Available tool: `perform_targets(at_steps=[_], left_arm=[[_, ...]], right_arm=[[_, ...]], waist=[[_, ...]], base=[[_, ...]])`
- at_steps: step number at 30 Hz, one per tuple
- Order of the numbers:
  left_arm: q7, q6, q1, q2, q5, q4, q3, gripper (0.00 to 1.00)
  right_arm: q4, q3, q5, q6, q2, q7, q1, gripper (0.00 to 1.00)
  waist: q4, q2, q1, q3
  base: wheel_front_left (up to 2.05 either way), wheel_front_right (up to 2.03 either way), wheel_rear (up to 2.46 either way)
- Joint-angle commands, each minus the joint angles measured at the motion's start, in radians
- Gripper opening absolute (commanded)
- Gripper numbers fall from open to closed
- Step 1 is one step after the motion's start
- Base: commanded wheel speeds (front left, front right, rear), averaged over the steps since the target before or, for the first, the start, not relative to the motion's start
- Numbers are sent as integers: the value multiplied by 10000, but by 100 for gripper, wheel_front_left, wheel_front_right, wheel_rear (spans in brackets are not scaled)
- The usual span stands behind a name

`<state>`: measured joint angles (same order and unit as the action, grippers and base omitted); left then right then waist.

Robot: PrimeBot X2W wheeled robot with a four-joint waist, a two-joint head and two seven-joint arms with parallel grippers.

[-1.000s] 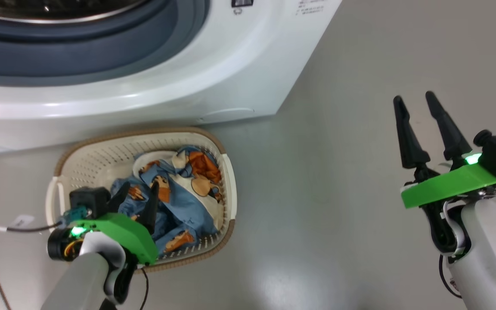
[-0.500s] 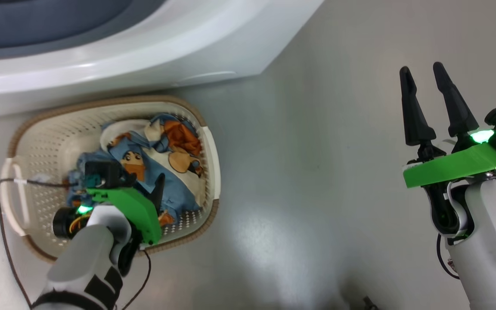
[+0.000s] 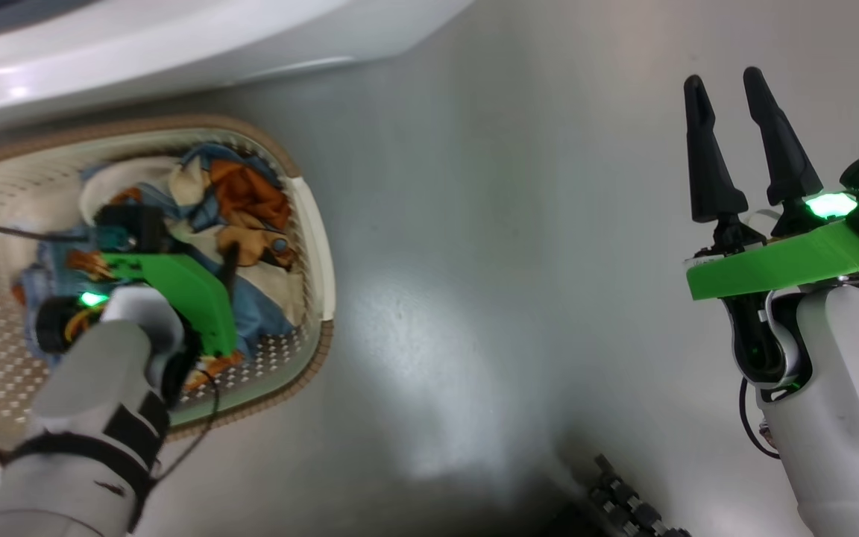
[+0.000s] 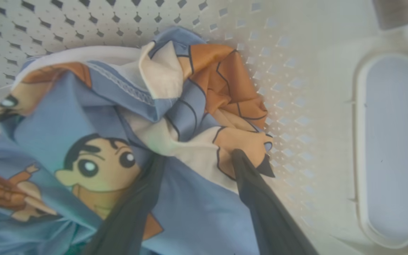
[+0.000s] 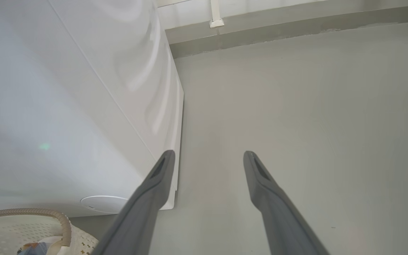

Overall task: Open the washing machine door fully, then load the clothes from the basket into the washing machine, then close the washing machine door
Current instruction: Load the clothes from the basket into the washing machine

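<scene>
The left hand (image 4: 197,156) is seen down inside the basket (image 3: 319,246), its two dark fingers spread wide and laid onto the clothes (image 3: 250,201). Nothing is clamped: the jaws are held apart, with a fold of blue and cream cloth lying between them. In the left wrist view the right-hand fingertip (image 4: 239,159) is pressed against a tan patch of the print, close to the perforated basket wall. A cartoon face is shown on the blue fabric beside the other finger.

The clothes are bunched in a heap in the basket, toward the side with the white handle. The basket is set on the grey floor (image 3: 474,224), just in front of the lower edge of the washing machine (image 3: 176,45), whose white front is caught along the top of the head view.

Over on the other side, the right hand (image 3: 722,82) is held well apart from the basket, above bare floor. Its fingers are parted and nothing is gripped between them. From the right wrist view the white side of the washing machine is seen to the left of the fingers, and a corner of the basket's brown rim is glimpsed at the lower left.
</scene>
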<state>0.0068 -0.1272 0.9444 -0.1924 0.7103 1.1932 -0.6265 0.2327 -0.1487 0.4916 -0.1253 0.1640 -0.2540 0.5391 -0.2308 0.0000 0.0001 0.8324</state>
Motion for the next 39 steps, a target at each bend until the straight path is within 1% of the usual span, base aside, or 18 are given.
perform_targets(at_steps=[1, 5, 11, 12, 13, 14, 15, 18, 20, 25, 29, 33, 36, 39], left_arm=[[33, -33, 125, -349, 67, 139, 126, 100], [75, 33, 720, -567, 55, 551, 138, 100], [162, 143, 1031, -587, 83, 775, 122, 100], [243, 196, 1042, -584, 88, 805, 112, 62], [321, 268, 1053, -599, 34, 830, 50, 28], [321, 268, 1053, -599, 34, 830, 50, 28], [374, 350, 1060, -634, -42, 851, -28, 0], [396, 606, 1092, -731, -57, 894, -42, 0], [294, 621, 1105, -734, -1, 907, -1, 0], [44, 449, 841, -592, 176, 928, 63, 0], [-435, 227, 523, -376, 210, 918, -23, 0], [-1083, 61, 95, -188, 302, 812, -85, 0], [-1736, 4, -236, -83, 358, 655, -143, 0], [-2104, -23, -639, 68, 517, 490, -169, 0]], right_arm=[[-252, -109, -72, -54, -7, -78, -145, 100], [-302, -185, -67, -54, -178, -78, -61, 100], [-265, -193, -58, -54, -252, -78, -51, 100], [-257, -199, -59, -54, -257, -78, -54, 100], [-249, -200, -64, -54, -262, -78, -55, 100], [-249, -200, -64, -54, -262, -78, -55, 100], [-245, -199, -70, -54, -269, -78, -52, 100], [-246, -212, -95, -54, -274, -78, -25, 100], [-231, -197, -111, -54, -266, -78, -18, 100], [-170, -185, -154, -54, -238, -78, -61, 100], [-147, -161, -168, -54, -160, -78, -141, 100], [-30, -216, -170, -54, -86, -78, -262, 100], [67, -274, -163, -54, -10, -78, -339, 100], [189, -317, -158, -54, 88, -78, -440, 100]], waist=[[-436, 0, -1, 590], [-681, 0, -1, 971], [-825, 0, -1, 1036], [-836, 0, -1, 1017], [-842, 0, -1, 996], [-842, 0, -1, 996], [-848, 0, -1, 976], [-862, 0, -1, 923], [-842, 0, -1, 874], [-662, 0, -1, 520], [-362, 0, -1, 35], [-56, 0, -1, -625], [161, 0, -1, -1194], [376, 0, -1, -1822]], base=[[0, 0, 0], [0, 0, 0], [0, 0, 0], [0, 0, 0], [0, 0, 0], [0, 0, 0], [0, 0, 0], [0, 0, 0], [0, 0, 0], [0, 0, 0], [0, 0, 0], [0, 0, 0], [0, 0, 0], [0, 0, 0]])
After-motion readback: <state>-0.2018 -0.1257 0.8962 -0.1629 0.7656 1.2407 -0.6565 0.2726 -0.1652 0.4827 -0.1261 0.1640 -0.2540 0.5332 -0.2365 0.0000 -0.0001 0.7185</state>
